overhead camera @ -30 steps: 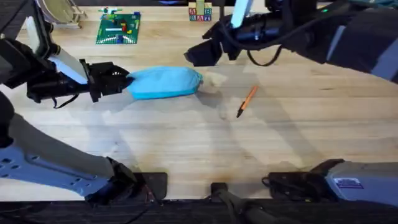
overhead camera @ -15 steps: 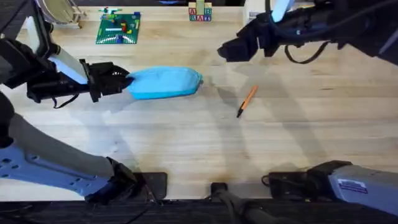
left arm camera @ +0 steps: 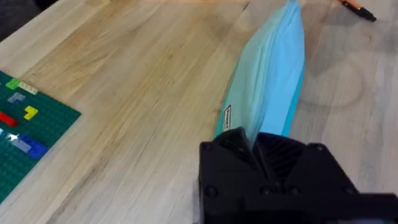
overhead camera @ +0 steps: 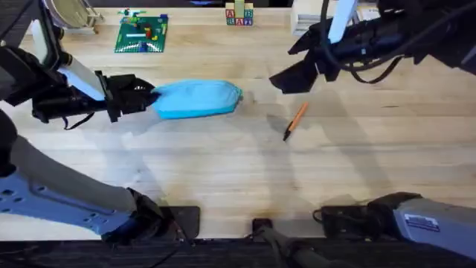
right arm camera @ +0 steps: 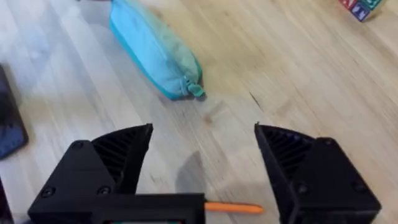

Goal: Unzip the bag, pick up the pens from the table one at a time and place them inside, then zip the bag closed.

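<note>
Light-blue fabric pencil pouch (overhead camera: 195,98) is lying on the table (overhead camera: 223,171), its end pinched by the left gripper (overhead camera: 143,97) — anchoring it — while the right gripper (overhead camera: 286,74), fingers spread, is hovering beside the orange pen (overhead camera: 295,120) near the pouch.

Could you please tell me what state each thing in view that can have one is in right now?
bag: lying on the table, one end gripped; whether the zipper is open cannot be told.
pen: loose on the table, outside the bag.
left gripper: fingers shut on the bag's end.
right gripper: fingers open, empty, above the pen.
</note>
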Controlling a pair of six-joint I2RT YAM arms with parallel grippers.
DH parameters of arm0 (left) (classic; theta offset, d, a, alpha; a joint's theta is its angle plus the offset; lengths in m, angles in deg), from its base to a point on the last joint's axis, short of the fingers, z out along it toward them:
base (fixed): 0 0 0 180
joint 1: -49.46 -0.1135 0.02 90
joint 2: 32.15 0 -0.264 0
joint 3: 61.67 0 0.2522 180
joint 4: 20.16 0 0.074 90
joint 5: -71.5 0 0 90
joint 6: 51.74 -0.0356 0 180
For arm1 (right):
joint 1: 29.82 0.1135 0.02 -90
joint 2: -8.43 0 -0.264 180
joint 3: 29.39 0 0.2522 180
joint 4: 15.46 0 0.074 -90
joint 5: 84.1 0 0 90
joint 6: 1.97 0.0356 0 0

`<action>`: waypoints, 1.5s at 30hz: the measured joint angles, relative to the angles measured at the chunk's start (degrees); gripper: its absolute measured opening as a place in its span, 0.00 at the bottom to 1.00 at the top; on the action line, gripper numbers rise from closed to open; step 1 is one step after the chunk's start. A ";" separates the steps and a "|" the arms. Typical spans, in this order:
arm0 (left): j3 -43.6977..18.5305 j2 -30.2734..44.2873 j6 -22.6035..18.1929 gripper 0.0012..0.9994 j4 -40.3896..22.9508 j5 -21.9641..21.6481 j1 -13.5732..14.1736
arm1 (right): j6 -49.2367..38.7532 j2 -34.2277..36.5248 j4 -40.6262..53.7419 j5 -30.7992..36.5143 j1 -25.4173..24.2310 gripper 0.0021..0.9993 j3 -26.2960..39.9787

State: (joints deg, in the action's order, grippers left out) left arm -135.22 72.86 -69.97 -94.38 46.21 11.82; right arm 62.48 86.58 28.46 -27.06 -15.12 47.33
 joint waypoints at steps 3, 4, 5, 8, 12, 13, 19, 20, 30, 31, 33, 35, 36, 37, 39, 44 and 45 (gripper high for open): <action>0.00 0.00 0.00 0.04 0.00 0.00 0.00 | -4.68 0.02 1.35 0.00 0.00 1.00 0.00; 0.00 0.00 0.00 0.04 0.00 0.00 0.00 | -6.00 0.09 1.54 -0.02 0.00 1.00 0.00; 0.00 0.00 0.00 0.04 0.00 0.00 0.00 | -7.15 0.17 1.59 0.00 0.00 1.00 0.00; 0.00 0.00 0.00 0.04 0.00 0.00 0.00 | -9.47 1.12 1.59 0.00 0.00 1.00 0.00; 0.00 0.00 0.00 0.04 0.00 0.00 0.00 | -11.35 3.79 1.59 -0.03 0.00 1.00 0.00; 0.00 0.00 0.00 0.04 0.00 -0.01 0.00 | -12.01 4.69 1.59 -0.09 0.00 1.00 0.00; 0.00 0.00 0.00 0.04 0.00 -0.02 0.00 | -16.80 9.20 0.72 -3.39 0.00 1.00 0.00; 0.00 0.00 0.00 0.04 0.00 0.00 0.00 | -17.31 9.79 0.37 -3.90 0.00 1.00 0.00; 0.00 0.00 0.00 0.04 0.00 0.00 0.00 | -21.03 15.83 -1.27 -10.66 0.00 1.00 0.00; 0.00 0.00 0.00 0.04 0.00 0.00 0.00 | -21.21 16.35 -1.52 -11.13 0.00 1.00 0.00; 0.00 0.00 0.00 0.04 0.00 -0.02 0.00 | -21.44 17.70 -2.34 -12.38 0.00 1.00 0.00; 0.00 0.00 0.00 0.04 0.00 0.00 0.00 | -21.49 18.87 -3.35 -13.57 0.00 1.00 0.00; 0.00 0.00 0.00 0.04 0.00 0.00 0.00 | -21.59 19.44 -4.05 -14.06 0.00 1.00 0.00; 0.00 0.00 0.00 0.04 0.00 -0.02 0.00 | -21.64 20.02 -4.71 -14.57 0.00 1.00 0.00; 0.00 0.00 0.00 0.04 0.00 0.00 0.00 | -21.68 20.91 -5.38 -15.12 0.00 1.00 0.00; 0.00 0.00 0.00 0.04 0.00 -0.01 0.00 | -21.68 21.57 -6.95 -16.42 0.04 1.00 0.00; 0.00 0.00 0.00 0.04 -0.01 -0.01 0.00 | -21.68 21.57 -7.23 -16.57 0.10 1.00 0.00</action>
State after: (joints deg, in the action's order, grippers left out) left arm -135.22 72.86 -69.97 -94.39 46.19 11.82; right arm 40.80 108.15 21.23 -43.62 -15.02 47.33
